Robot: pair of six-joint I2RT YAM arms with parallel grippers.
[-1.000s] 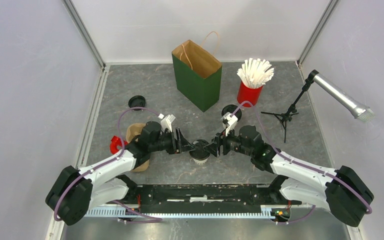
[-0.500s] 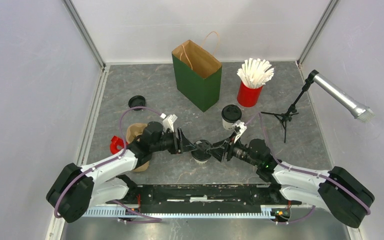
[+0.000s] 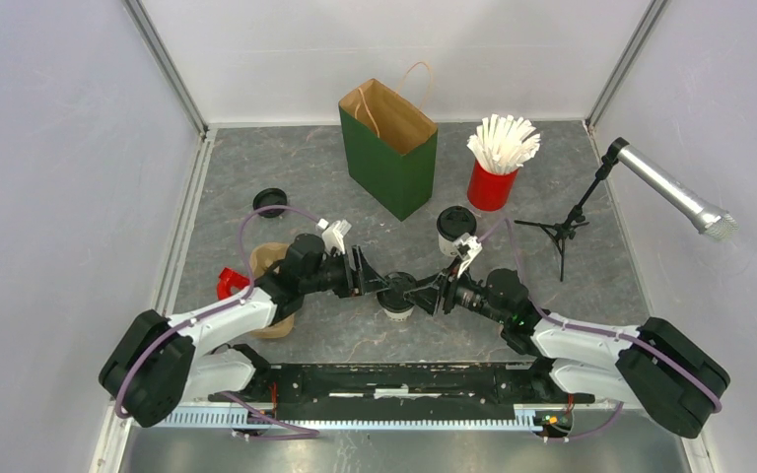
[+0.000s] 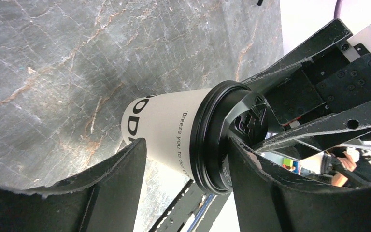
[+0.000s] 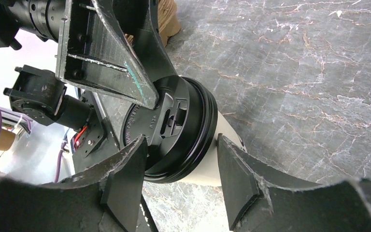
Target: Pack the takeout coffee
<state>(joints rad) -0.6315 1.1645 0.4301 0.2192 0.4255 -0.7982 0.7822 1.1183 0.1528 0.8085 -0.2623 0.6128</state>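
Mid-surface [image 3: 591, 266]: left tool [image 4: 187, 159] part open at lidded cup [image 4: 166, 128]. Right tool [image 5: 181, 154] straddles lid [image 5: 174, 125]; gripping or not, cannot tell. Second cup [image 3: 450, 225] just beyond.

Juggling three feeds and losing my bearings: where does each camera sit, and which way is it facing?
Top external: above and behind the bases, looking down on the table; both arms, left gripper and right gripper meeting at the lidded cup.
Left wrist: on the left arm, looking past its own fingers toward the cup, right gripper beyond.
Right wrist: on the right arm, facing the opposite way, own fingers either side of the lid.
Shared: both wrist views show that cup and the opposite gripper.
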